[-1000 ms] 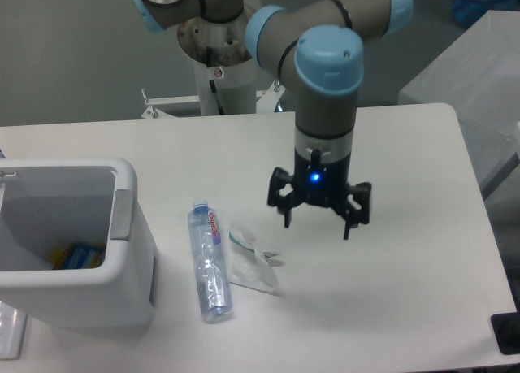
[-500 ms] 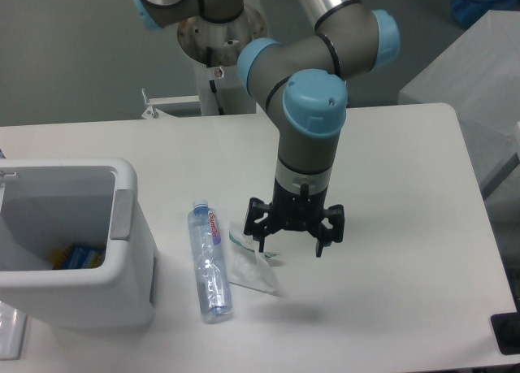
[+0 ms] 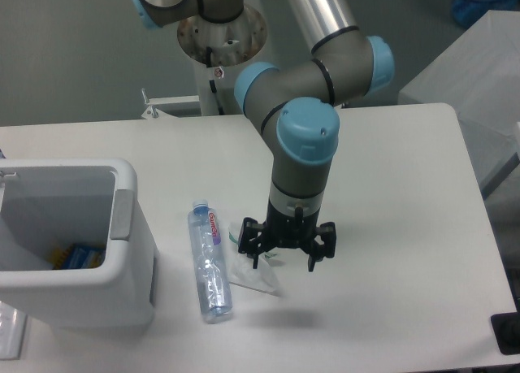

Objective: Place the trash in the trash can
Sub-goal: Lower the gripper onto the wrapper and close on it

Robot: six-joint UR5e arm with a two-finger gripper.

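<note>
White trash can point(image 3: 122, 227) sits far left on the desk point(image 3: 406, 186), water bottle point(image 3: 209, 263) just right of it, wrapper point(image 3: 250, 271) beside that. Gripper point(image 3: 283, 255) hangs spread wide over the wrapper's right edge. Looks like pre-grasp; next it needs to shift left, drop, pinch.

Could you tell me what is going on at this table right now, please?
A single robot arm is clearing trash into the white trash can at the table's left. Its claw is open and empty, poised over the right edge of the crumpled wrapper. The crushed water bottle lies on the table between the wrapper and the can. Neither piece has been picked up yet, though something yellow and blue already lies inside the can.
</note>
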